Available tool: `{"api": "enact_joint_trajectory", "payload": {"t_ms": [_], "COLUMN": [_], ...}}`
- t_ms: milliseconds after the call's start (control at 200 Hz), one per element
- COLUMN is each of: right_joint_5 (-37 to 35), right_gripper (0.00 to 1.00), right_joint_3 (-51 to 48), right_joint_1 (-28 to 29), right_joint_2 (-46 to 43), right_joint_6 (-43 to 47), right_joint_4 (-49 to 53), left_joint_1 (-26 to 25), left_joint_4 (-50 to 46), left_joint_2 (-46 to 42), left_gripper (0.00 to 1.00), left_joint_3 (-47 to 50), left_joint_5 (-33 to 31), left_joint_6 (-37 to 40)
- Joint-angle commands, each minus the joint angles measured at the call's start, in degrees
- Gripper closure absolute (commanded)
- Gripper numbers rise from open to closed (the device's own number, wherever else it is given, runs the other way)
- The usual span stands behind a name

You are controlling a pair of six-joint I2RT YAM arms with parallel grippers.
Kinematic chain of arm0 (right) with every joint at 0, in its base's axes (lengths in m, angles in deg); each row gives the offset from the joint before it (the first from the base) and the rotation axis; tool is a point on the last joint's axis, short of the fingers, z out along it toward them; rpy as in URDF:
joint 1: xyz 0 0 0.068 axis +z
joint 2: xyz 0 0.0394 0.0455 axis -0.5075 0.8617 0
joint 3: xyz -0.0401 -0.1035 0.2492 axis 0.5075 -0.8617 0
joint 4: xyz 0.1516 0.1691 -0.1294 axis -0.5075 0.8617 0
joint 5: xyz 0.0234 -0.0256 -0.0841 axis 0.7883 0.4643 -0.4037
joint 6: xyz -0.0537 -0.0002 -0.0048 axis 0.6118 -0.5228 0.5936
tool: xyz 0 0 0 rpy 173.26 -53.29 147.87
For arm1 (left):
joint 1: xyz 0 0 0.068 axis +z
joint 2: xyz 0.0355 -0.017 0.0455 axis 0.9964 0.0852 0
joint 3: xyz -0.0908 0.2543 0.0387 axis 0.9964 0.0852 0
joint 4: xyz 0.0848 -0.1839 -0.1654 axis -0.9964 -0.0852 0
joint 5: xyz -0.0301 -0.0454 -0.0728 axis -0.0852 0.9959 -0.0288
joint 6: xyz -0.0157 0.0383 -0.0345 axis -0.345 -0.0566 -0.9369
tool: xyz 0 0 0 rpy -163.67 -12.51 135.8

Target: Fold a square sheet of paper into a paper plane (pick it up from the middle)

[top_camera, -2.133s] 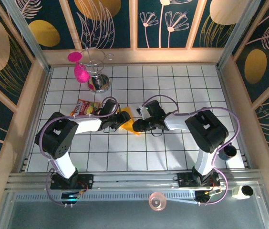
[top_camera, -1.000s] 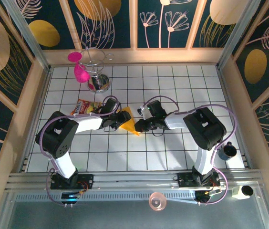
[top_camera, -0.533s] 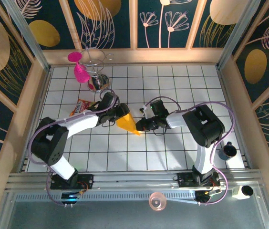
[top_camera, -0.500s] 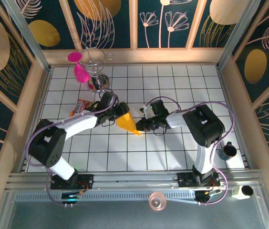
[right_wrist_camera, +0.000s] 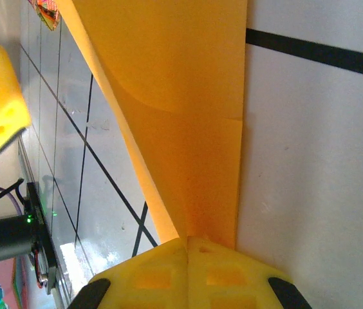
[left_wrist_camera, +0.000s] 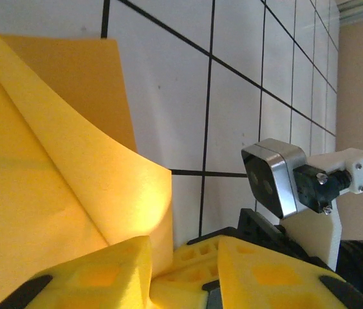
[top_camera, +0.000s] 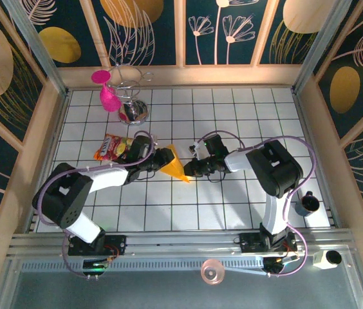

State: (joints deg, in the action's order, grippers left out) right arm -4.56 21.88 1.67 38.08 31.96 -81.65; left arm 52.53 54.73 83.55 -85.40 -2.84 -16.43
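Observation:
The orange-yellow sheet of paper (top_camera: 172,163) is folded into a pointed shape and lies mid-table, its tip toward the right arm. My right gripper (top_camera: 190,171) is shut on that tip; in the right wrist view the paper (right_wrist_camera: 181,96) runs straight into the closed seam of the gripper (right_wrist_camera: 188,248). My left gripper (top_camera: 160,161) is at the wide end. In the left wrist view a raised flap of the paper (left_wrist_camera: 53,180) dips between the fingers of the left gripper (left_wrist_camera: 185,257) and lies against the left finger (left_wrist_camera: 91,277), with a gap to the other finger.
A red-and-yellow snack packet (top_camera: 112,147) lies just left of the left gripper. A metal stand with pink pieces (top_camera: 125,96) is at the back left. A dark cup (top_camera: 308,204) sits by the right wall. Wooden walls ring the tiled table (top_camera: 233,212).
The left gripper has risen and has stayed at the paper's wide end, jaws narrowing. The right gripper has closed on the tip.

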Motion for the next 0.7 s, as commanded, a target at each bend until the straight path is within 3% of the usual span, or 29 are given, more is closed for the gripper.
{"api": "enact_joint_trajectory", "payload": {"t_ms": [0, 340, 691], "right_joint_5": [-0.57, -0.34, -0.42], "right_gripper": [1.00, 1.00, 1.00], "right_joint_3": [-0.22, -0.05, -0.28], "right_joint_1": [-0.52, -0.49, -0.47], "right_joint_2": [1.97, 2.20, 2.19], "right_joint_6": [-0.52, -0.84, -0.90], "right_joint_4": [3.24, 3.94, 4.17], "left_joint_1": [0.20, 0.16, 0.23], "left_joint_4": [7.25, 7.70, 6.53], "left_joint_2": [1.93, 6.65, 10.39], "left_gripper": [0.74, 0.84, 0.86], "left_joint_3": [0.33, -0.25, -2.91], "left_joint_5": [4.62, 5.58, 5.48], "left_joint_6": [-1.02, 0.84, 3.22]}}
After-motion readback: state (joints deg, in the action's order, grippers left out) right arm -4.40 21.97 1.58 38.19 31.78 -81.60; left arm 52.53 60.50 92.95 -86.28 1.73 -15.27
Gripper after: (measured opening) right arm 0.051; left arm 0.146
